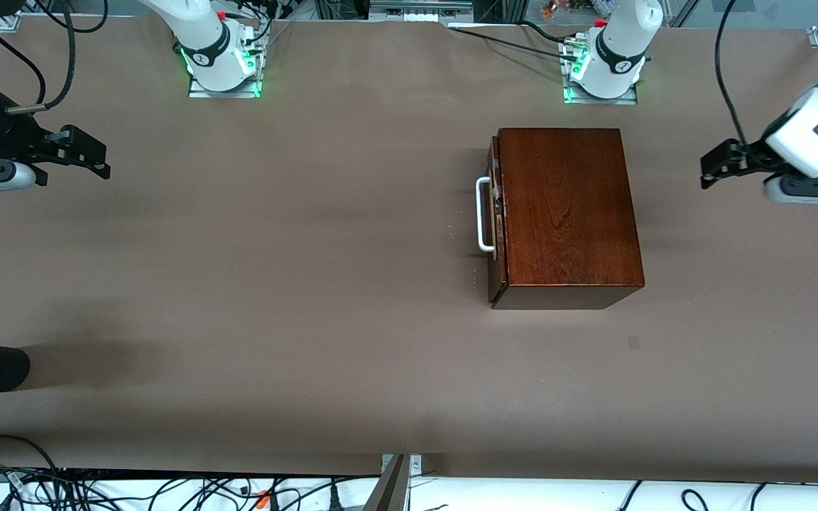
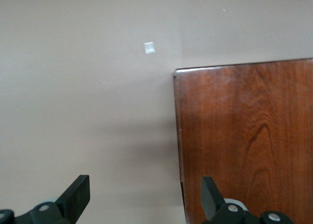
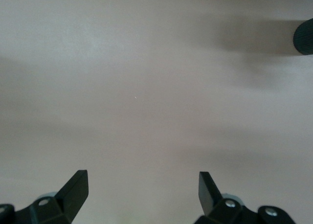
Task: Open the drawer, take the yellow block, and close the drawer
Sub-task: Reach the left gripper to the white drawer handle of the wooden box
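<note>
We count one wooden box with one drawer and one white handle, two grippers, the left gripper and the right gripper, and one small pale square mark on the surface.

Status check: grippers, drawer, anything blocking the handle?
Left gripper open, beside dark reddish-brown wooden box. Right gripper open, waiting over bare table. Drawer shut, white U-shaped bar handle unobstructed.
</note>
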`<move>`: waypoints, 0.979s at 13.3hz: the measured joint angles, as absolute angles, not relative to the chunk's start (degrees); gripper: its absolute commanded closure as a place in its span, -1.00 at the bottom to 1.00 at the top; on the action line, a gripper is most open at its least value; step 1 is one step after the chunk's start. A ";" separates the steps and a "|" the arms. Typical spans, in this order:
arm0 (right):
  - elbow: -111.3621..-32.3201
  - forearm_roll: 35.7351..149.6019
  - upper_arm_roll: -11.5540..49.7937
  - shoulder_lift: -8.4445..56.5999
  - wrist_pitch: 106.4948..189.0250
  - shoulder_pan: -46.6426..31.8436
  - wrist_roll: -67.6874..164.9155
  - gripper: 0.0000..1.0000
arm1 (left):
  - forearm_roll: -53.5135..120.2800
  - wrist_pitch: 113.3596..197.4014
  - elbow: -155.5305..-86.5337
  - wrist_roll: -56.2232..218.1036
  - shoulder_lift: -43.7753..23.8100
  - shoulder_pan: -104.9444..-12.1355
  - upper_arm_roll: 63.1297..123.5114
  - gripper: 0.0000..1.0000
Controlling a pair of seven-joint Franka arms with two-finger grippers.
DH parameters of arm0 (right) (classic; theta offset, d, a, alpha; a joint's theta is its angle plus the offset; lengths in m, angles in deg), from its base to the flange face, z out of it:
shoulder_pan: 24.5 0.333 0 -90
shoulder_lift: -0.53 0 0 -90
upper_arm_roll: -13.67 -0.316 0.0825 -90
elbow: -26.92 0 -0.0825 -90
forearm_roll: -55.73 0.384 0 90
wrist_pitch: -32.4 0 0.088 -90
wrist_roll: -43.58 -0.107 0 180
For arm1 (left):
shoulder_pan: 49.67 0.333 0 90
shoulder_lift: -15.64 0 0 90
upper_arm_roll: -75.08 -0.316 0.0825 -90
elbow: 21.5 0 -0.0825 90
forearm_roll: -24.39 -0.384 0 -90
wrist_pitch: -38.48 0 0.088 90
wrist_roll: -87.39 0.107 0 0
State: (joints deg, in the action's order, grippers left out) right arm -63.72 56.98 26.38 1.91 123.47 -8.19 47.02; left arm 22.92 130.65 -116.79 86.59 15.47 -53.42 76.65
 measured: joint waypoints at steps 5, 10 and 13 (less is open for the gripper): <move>-63.70 56.98 26.36 1.91 123.47 -8.15 47.02 -1.00 | 26.73 129.63 -116.69 86.14 10.38 -54.59 88.97 -1.00; -63.68 56.98 26.36 1.90 123.48 -8.13 47.02 -1.00 | 26.61 129.89 -108.75 80.80 -2.42 -61.14 92.45 -1.00; -63.68 56.98 26.36 1.91 123.48 -8.12 47.02 -1.00 | 21.54 130.80 -105.63 63.78 -9.24 -69.80 92.51 -1.00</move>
State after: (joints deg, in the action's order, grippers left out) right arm -63.68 56.98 26.36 1.91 123.48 -8.12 47.02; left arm 21.54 130.80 -105.63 63.78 -9.24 -69.80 92.51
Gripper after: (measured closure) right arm 0.000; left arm 0.000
